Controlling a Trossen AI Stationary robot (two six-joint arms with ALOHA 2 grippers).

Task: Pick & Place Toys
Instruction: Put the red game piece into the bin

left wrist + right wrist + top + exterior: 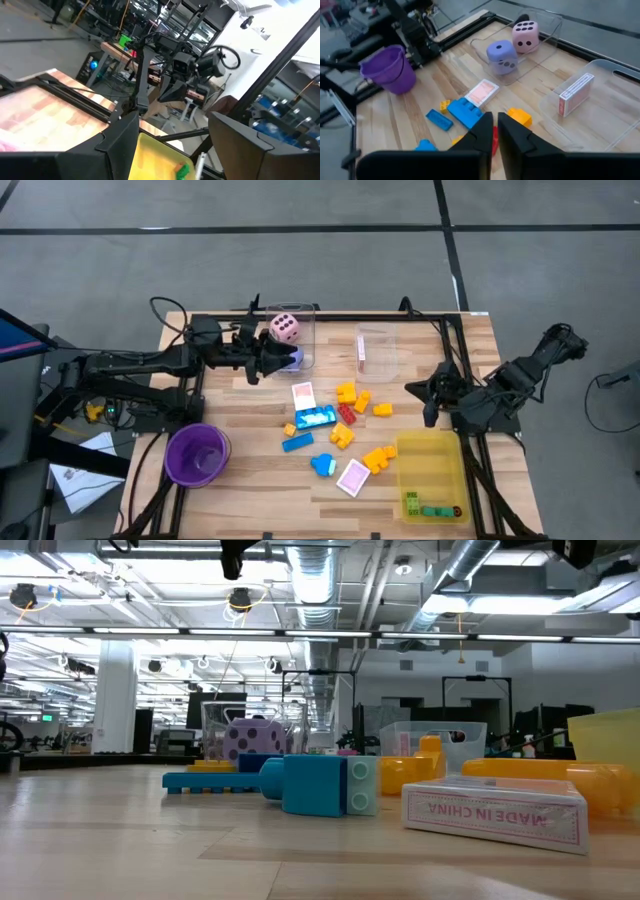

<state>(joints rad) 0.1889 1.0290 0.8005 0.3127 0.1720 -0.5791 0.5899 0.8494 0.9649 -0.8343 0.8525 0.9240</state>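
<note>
Pink die (285,328) and purple die (291,358) are seen inside the clear box (308,312) near the table's far edge. The left gripper (276,357) is held spread above them, nothing pinched; the right gripper (430,417) is pressed together, empty, beside the yellow tray (430,448).

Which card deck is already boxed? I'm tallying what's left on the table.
The card deck standing on edge inside the right clear box; the two other decks lie flat on the bare table.

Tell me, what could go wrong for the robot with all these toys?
The left hand sits right by the clear box holding the pink die and purple die, so it might knock the box. The blocks lie packed together; the shut right hand above them could shove neighbours, like the red block.
</note>
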